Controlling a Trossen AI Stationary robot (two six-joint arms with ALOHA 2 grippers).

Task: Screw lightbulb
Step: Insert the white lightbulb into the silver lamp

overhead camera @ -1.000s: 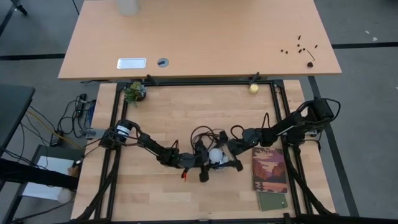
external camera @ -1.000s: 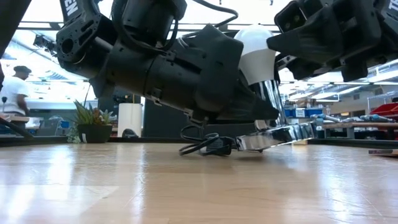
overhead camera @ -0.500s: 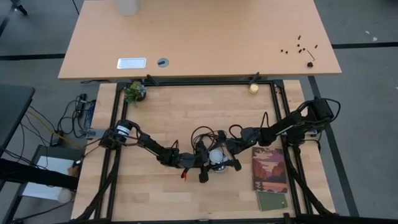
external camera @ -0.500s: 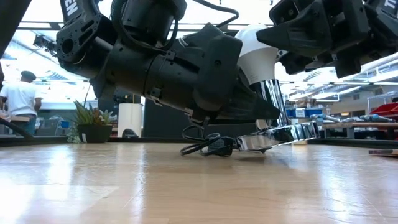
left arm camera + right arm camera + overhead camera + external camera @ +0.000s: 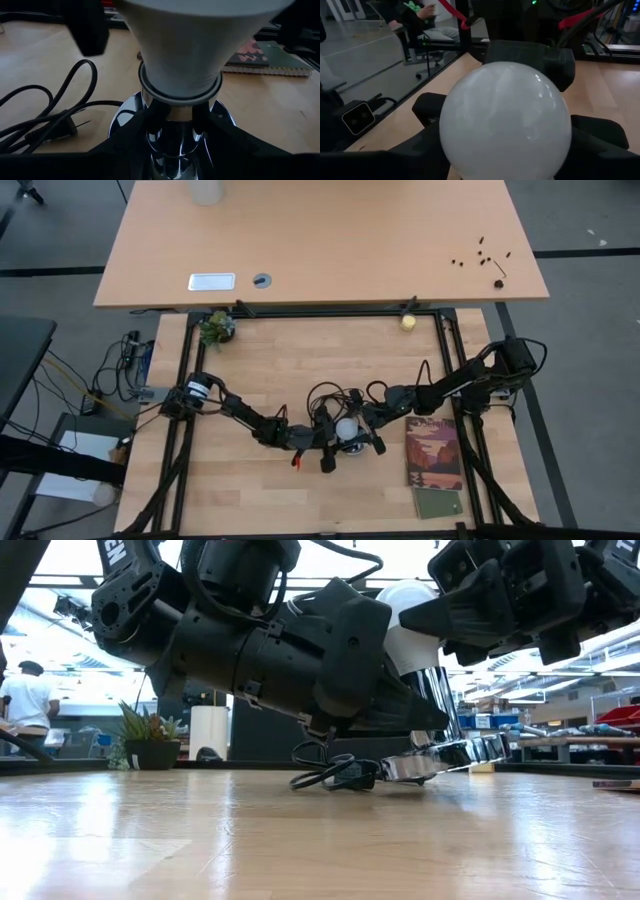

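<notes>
Right hand (image 5: 440,615) now pinching the globe of the lightbulb (image 5: 405,625); a moment ago its fingers stood spread to either side of the glass, clear of it. In the right wrist view the white globe fills the frame with a dark finger (image 5: 600,135) against each flank. Judgement: the release-and-regrip part of a turning cycle is over, and the next twist can begin.

Left hand (image 5: 170,135), unchanged over the last second, is pressed around the chrome neck of the socket (image 5: 172,145), just below the bulb's grey collar. It looks to be steadying the fitting against the twist.

Lightbulb sits in the socket, leaning left with it in the low view, mid-tabletop, a little right of centre and toward the near edge in the high view. The base is already down in the neck, so the thread looks engaged; how far is left to go cannot be told.

Socket's silver disc (image 5: 455,755) sits slightly tilted on the tabletop (image 5: 300,840), its black cord (image 5: 325,775) looped to the left.

Right of the work lies a booklet (image 5: 433,451). Farther off, a small plant (image 5: 216,328) at the far left and a yellowish ball (image 5: 408,322) at the far edge. A person (image 5: 28,700) stands in the room beyond.
</notes>
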